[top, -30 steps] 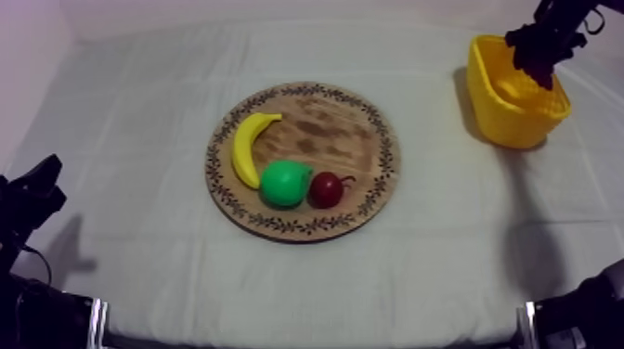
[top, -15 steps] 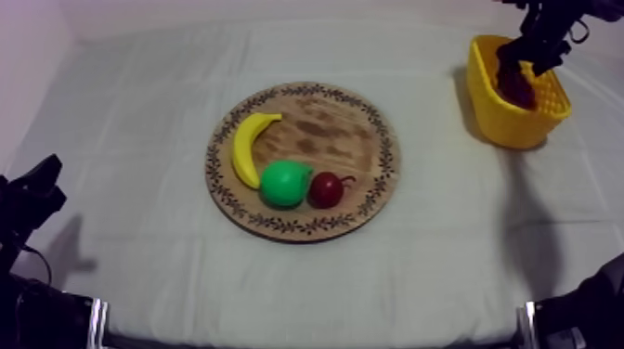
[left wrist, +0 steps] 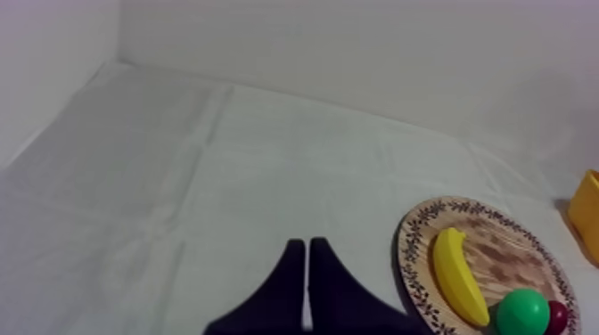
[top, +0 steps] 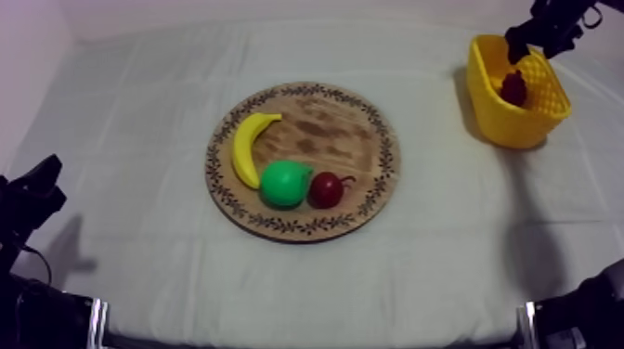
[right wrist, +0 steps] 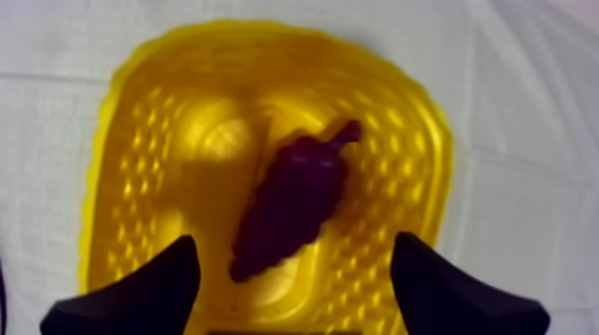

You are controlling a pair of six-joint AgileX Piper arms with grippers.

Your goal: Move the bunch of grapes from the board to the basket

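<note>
The dark purple bunch of grapes (right wrist: 292,203) lies on the floor of the yellow basket (right wrist: 143,142), free of my fingers. In the top view the grapes (top: 514,88) show inside the basket (top: 501,116) at the far right. My right gripper (top: 532,35) hovers over the basket's far rim, and in the right wrist view its fingers (right wrist: 134,298) stand wide apart above the grapes. My left gripper (left wrist: 307,290) rests low at the left, its fingers pressed together as a narrow wedge, with the round wooden board (left wrist: 419,258) off to its right.
On the wooden board (top: 320,121) at the table's middle lie a banana (top: 246,144), a green pear (top: 284,183) and a small red fruit (top: 325,189). My left arm (top: 28,200) sits at the near left edge.
My right gripper has let go of the grapes, which now lie in the basket, and has risen away above the rim. The left arm has not moved.
</note>
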